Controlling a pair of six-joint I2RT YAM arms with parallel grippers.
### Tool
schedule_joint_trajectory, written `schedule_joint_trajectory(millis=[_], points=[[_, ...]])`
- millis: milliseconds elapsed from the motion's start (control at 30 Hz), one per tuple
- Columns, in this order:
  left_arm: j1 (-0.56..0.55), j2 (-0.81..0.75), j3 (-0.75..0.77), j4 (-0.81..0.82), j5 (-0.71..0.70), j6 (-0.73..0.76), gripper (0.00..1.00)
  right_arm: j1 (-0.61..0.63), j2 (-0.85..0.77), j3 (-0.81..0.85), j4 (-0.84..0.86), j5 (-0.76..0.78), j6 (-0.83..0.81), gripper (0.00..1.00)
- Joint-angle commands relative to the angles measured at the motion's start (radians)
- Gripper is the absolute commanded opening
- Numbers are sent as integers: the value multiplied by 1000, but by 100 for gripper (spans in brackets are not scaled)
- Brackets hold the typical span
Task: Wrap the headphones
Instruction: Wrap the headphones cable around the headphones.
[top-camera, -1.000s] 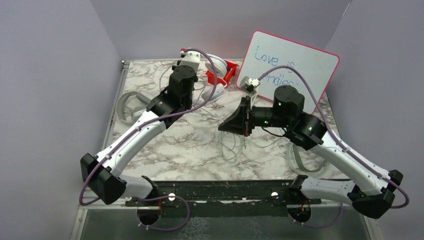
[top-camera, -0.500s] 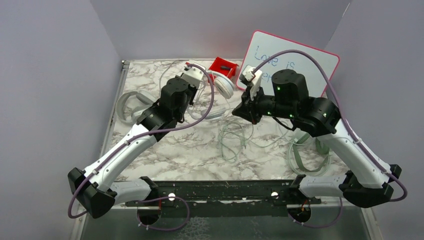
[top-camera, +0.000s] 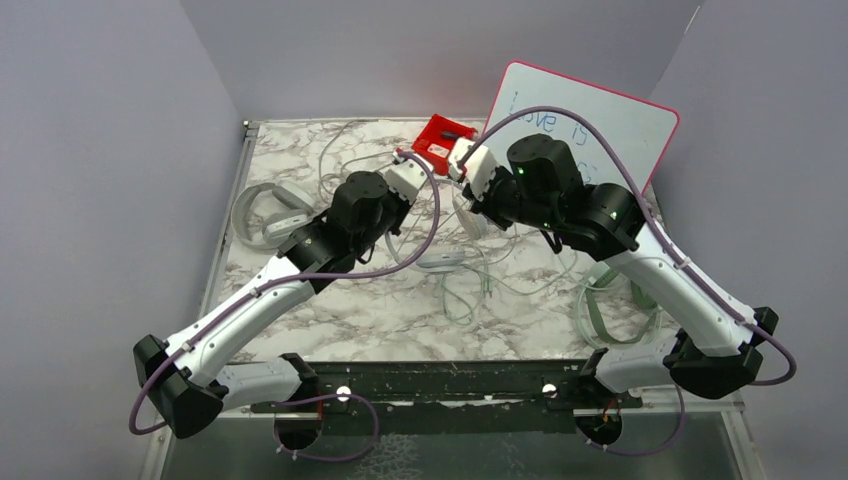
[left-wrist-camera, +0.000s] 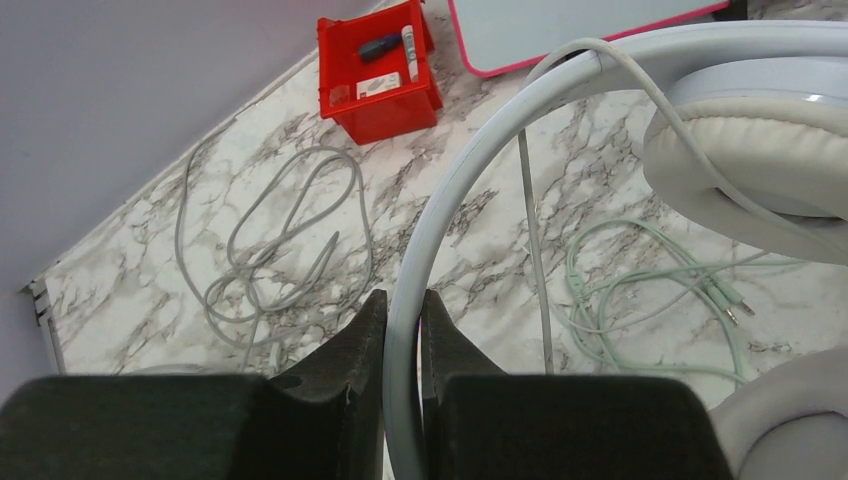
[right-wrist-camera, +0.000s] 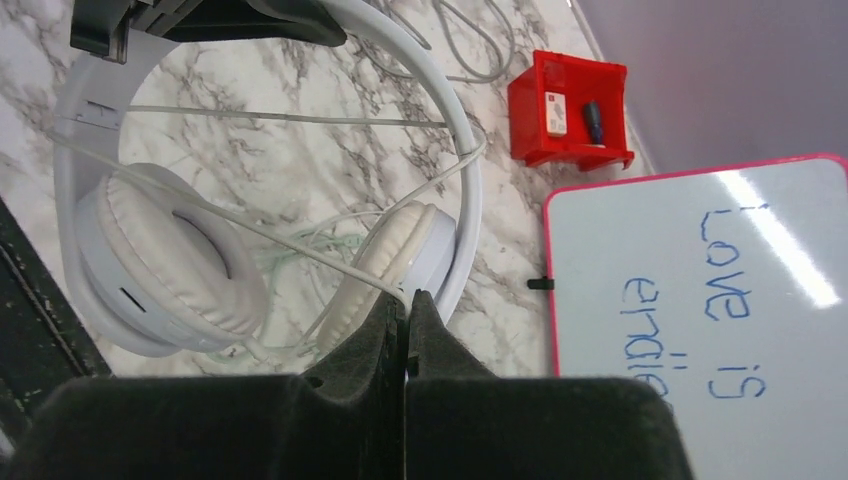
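The white headphones hang above the table between my two grippers. My left gripper is shut on their headband; one padded cup fills the right of that view. My right gripper is shut on the thin white cable, which runs across both cups. In the top view the left gripper and right gripper are close together, with a white cup between them. A grey-white pair lies at the left and a mint pair at the right.
A loose mint cable is piled on the marble table below the grippers. A grey cable loops at the back left. A red bin and a leaning whiteboard stand at the back.
My left gripper has carried the white headphones from beside the red bin toward the middle. My right gripper has swung back to meet them.
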Motion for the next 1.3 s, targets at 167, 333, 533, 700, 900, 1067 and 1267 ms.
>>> schedule_joint_trajectory(millis=[167,333,533,700,900,1067,1267], points=[[-6,-86,-49,-53,147,56,0,-14,-108,-121,325,186,-317,9],[-6,-103,-47,-54,149,45,0,-13,-127,-184,465,253,-346,9],[-6,-129,-45,-54,175,39,0,-15,-140,-211,553,253,-353,14],[-6,-154,-52,-57,171,35,0,-47,-127,-203,547,250,-325,1],[-6,-196,-52,-58,184,22,0,-168,-125,-221,549,74,-199,0],[-6,-217,-40,-58,231,11,0,-229,-130,-301,660,-12,-151,11],[-6,-202,-24,-65,312,-2,0,-259,-79,-272,677,-154,-97,1]])
